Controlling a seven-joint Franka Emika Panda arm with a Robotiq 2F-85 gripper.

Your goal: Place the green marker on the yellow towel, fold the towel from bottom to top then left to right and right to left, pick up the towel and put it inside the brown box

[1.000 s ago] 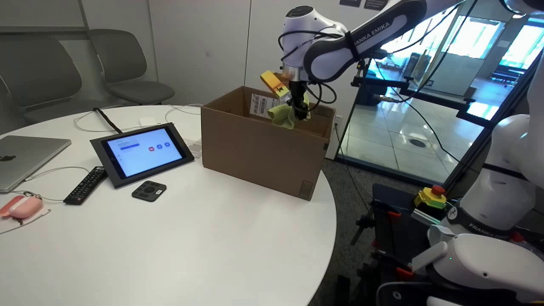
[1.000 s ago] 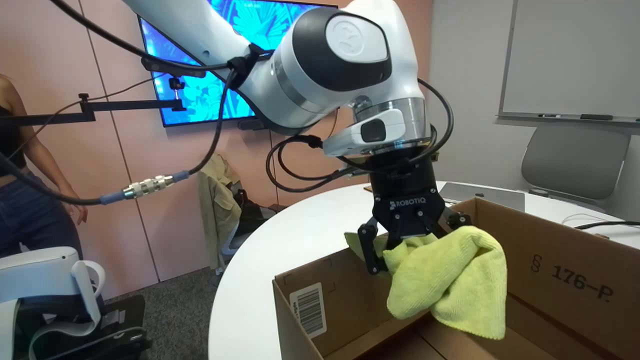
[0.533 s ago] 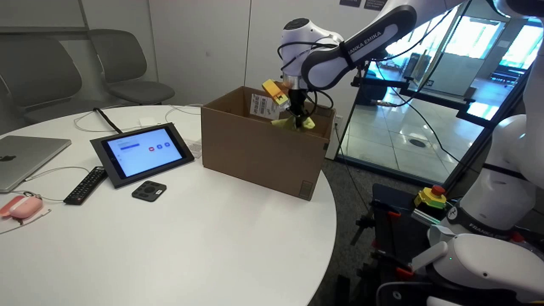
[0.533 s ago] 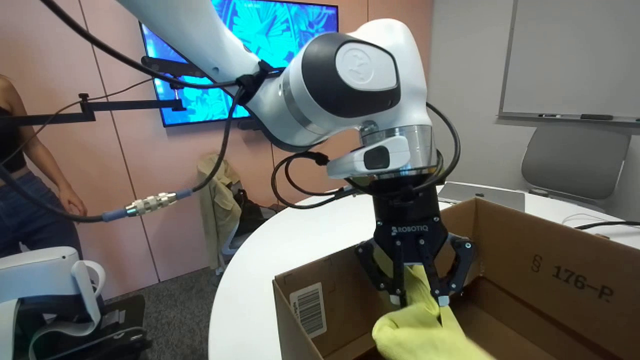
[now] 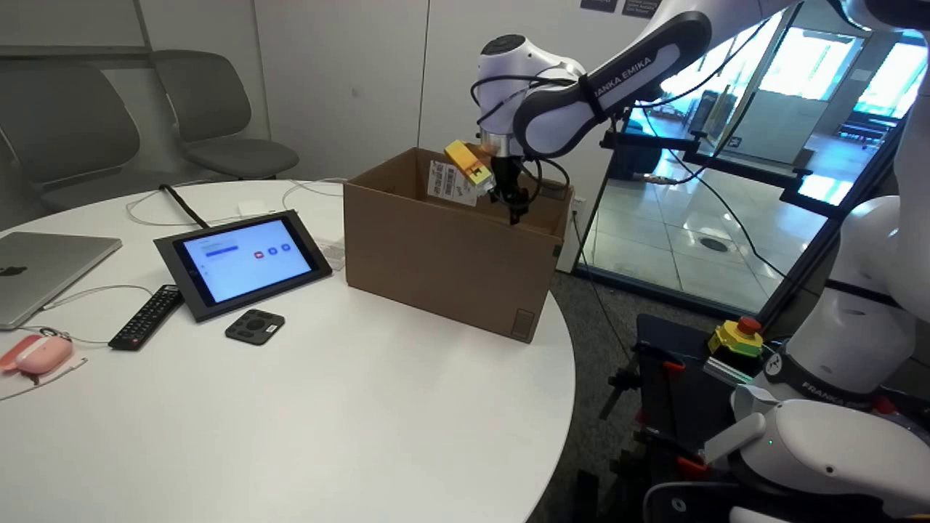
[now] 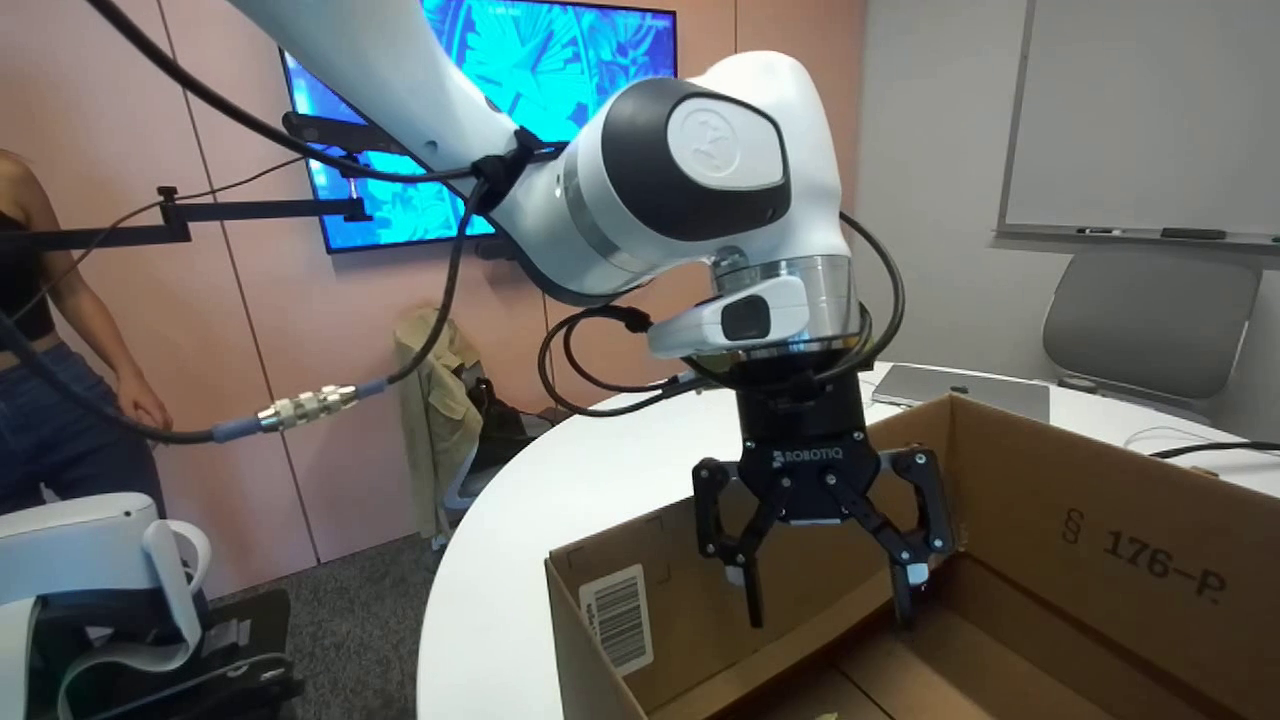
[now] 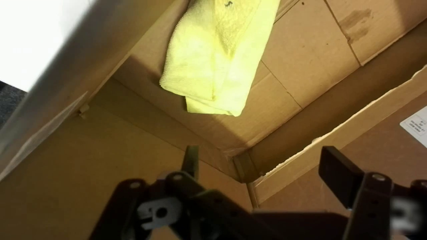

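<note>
White table: towel inside box, claw spread.

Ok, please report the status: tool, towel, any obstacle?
Tool open, holding nothing. Towel folded, inside box. Green marker not seen. Box walls may hinder sideways moves.

We are looking into an office, apparently a meeting room. In both exterior views a laptop is lying on a round white table, at least one gray chair is standing near it, and dark carpet is showing below. In an exterior view we are finding a tablet sitting tilted, a remote control, and a glass wall giving onto a tiled hall. In an exterior view a whiteboard and a lit screen are hanging on the walls.
</note>
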